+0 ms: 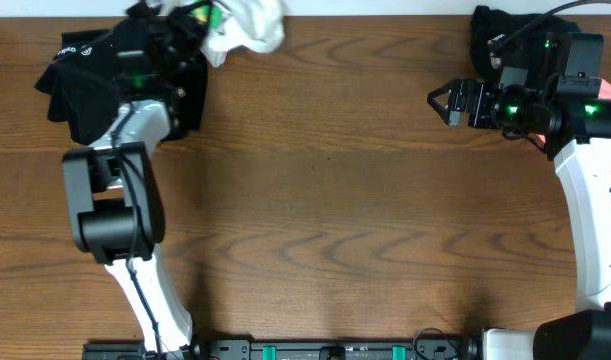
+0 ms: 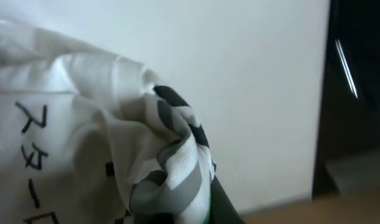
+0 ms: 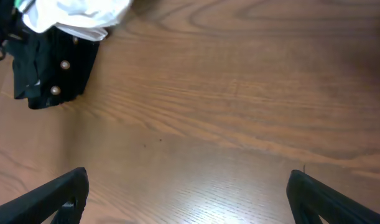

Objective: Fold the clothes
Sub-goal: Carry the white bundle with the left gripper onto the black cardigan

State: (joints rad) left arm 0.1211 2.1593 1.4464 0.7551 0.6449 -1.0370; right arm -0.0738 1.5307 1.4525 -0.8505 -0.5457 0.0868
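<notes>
Clothes: 0 folded yet, by the look of it. A black piece point(image 1: 80, 85) lies left of the left gripper point(image 1: 197, 22), which pinches the bunched white T-shirt point(image 1: 247, 28). The right gripper point(image 1: 447, 102) is spread wide, empty, well apart.

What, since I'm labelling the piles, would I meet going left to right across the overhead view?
Left to right: black garment pile → white T-shirt → right gripper, open → second black garment.
</notes>
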